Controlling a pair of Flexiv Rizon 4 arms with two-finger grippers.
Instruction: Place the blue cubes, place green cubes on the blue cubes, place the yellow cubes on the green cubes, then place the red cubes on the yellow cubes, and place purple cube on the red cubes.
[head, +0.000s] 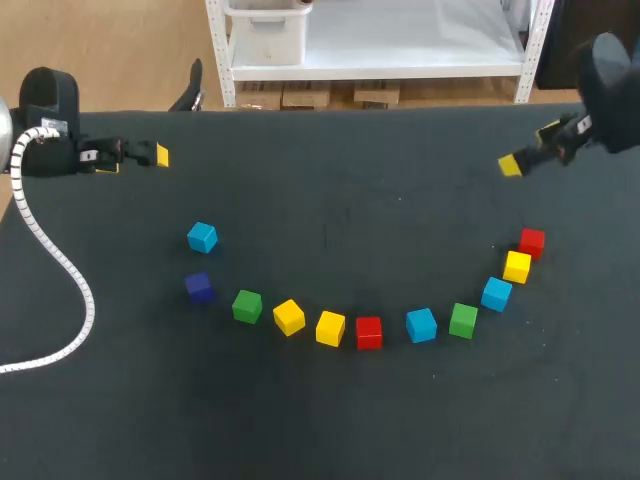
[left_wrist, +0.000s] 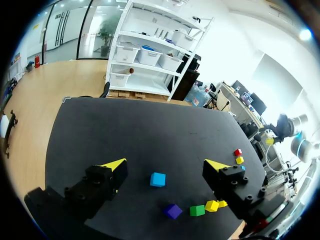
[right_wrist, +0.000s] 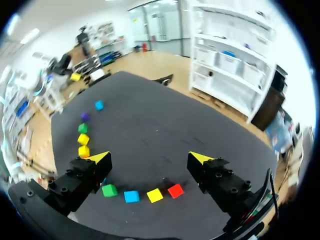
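Observation:
Several cubes lie in an arc on the black table (head: 330, 200). From the left: blue cube (head: 202, 237), purple cube (head: 199, 287), green cube (head: 247, 306), two yellow cubes (head: 289, 317), a red cube (head: 369, 332), a blue (head: 421, 325), a green (head: 463, 320), another blue (head: 496, 294), a yellow (head: 517, 267) and a red (head: 531, 242). My left gripper (head: 140, 158) hovers open and empty at the far left, well behind the blue cube (left_wrist: 158, 179). My right gripper (head: 530, 148) stands open and empty at the far right, behind the red cube (right_wrist: 175, 190).
A white corrugated cable (head: 60, 270) from my left arm trails over the table's left side. The cubes lie across the middle of the table.

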